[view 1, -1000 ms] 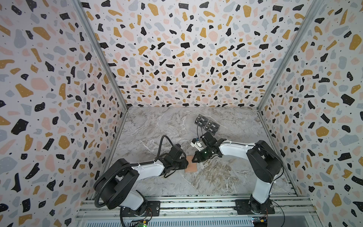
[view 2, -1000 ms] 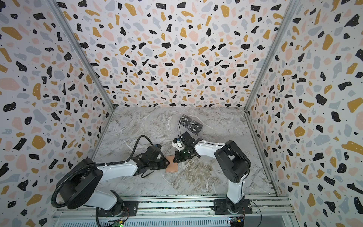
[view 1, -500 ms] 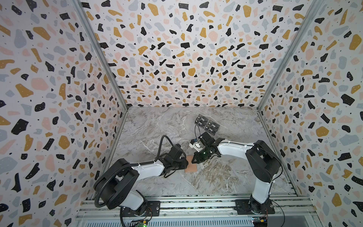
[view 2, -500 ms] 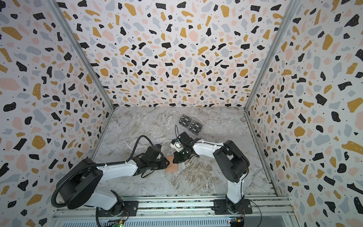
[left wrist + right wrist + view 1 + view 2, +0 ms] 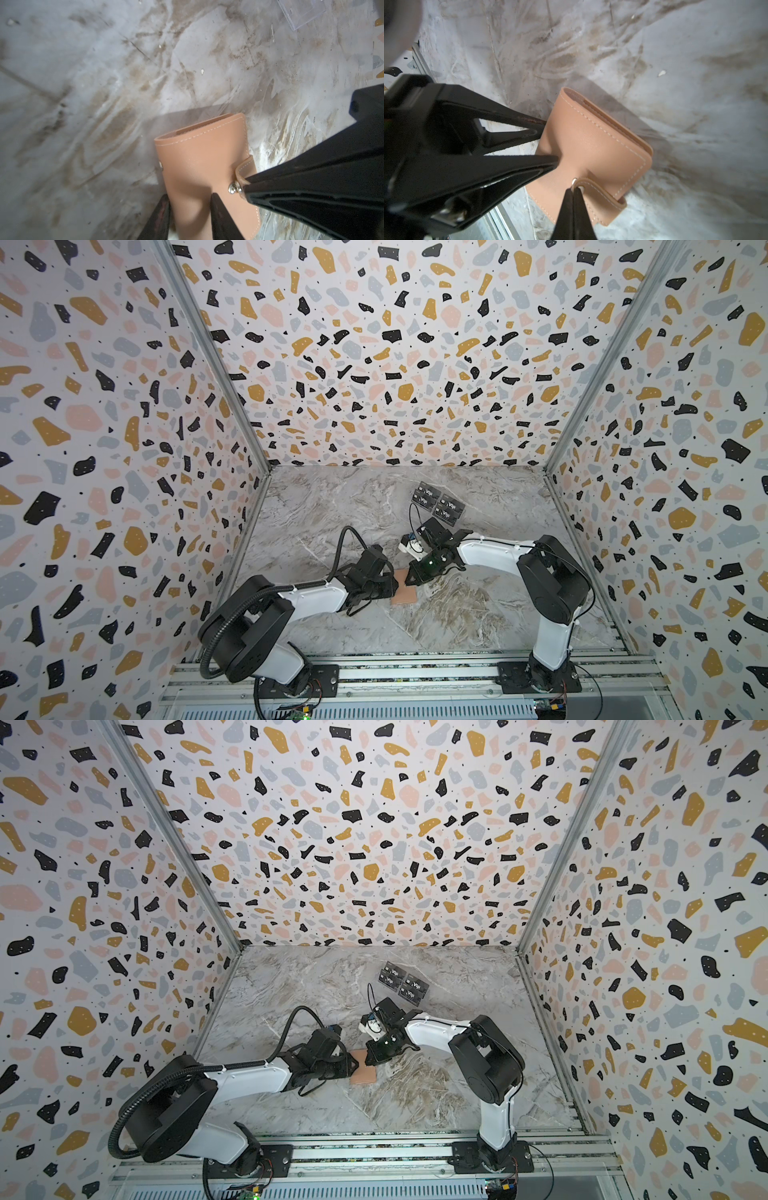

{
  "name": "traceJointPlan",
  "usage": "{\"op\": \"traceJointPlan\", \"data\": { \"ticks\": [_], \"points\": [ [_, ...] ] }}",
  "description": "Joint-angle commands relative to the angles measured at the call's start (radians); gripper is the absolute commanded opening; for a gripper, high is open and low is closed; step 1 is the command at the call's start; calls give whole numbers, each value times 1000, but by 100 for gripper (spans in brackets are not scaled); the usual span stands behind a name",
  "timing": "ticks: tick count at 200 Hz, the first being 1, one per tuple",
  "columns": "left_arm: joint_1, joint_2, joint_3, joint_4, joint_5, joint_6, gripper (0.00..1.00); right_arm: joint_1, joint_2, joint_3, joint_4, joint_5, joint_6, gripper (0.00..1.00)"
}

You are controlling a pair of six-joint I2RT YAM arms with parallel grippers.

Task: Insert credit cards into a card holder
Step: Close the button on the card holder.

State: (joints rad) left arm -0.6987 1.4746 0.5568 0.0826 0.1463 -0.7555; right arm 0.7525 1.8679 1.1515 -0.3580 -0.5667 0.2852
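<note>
Right wrist view shows the closed card holder [image 5: 591,149] on the counter [image 5: 675,62], left pincer [image 5: 550,143] clamped on its edge, right pincer [image 5: 576,190] pressed together at the snap strap [image 5: 604,197], likely to slip off or drag it loose if tugged.

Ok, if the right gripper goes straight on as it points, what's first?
The card holder: the right gripper, shut, sits on its snap strap; front face seemingly just beyond.
</note>
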Motion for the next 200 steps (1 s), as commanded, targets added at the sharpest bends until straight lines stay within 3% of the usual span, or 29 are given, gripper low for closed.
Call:
{"op": "traceJointPlan", "data": {
  "ticks": [1,200],
  "points": [
    [-4,40,-47,-167,-39,-4,35,18,3,11,-68,27,-26,0],
    [-3,40,-43,-172,-39,2,35,46,73,76,-115,4,-59,0]
  ]
}}
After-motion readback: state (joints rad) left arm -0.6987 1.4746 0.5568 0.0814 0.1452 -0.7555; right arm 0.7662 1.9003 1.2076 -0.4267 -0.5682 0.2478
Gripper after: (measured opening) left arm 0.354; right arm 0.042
